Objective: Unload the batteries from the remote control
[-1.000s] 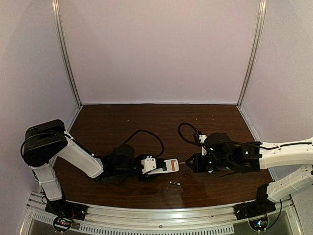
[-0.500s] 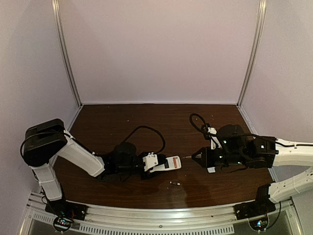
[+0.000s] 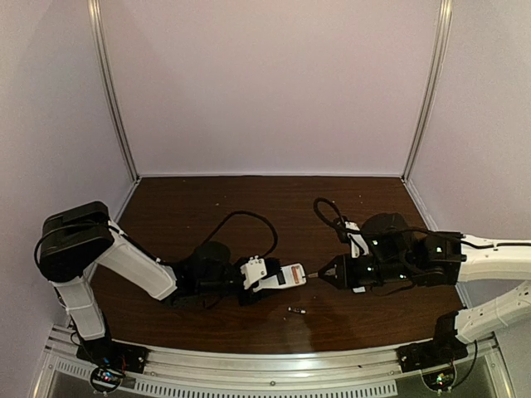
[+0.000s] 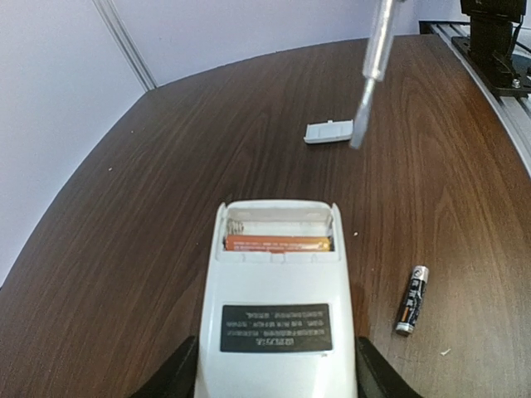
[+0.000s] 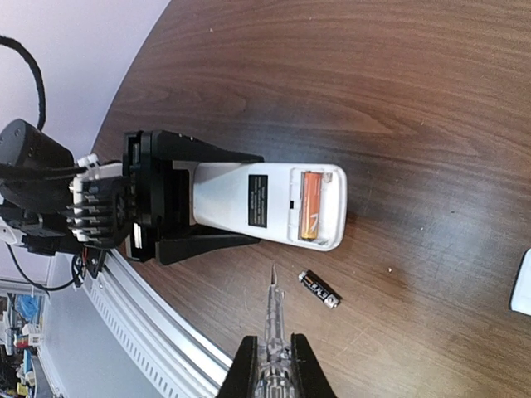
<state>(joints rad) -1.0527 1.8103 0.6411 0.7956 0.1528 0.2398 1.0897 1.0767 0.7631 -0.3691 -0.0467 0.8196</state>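
Clamping the screwdriver [image 5: 271,311] tight, the right gripper [image 5: 270,358] points its tip toward the remote control [image 5: 265,203]. The left gripper [image 4: 274,383] holds the remote by its sides, back up, at lower centre of the left wrist view. One orange battery [image 4: 278,243] sits in the open recess; an off-line pry could skid the tip or flick the cell away. A loose battery [image 4: 411,298] near the remote may roll if nudged. Dark wood-grain worktop [image 4: 149,166]; pale lilac walls [image 3: 265,83] enclose it.
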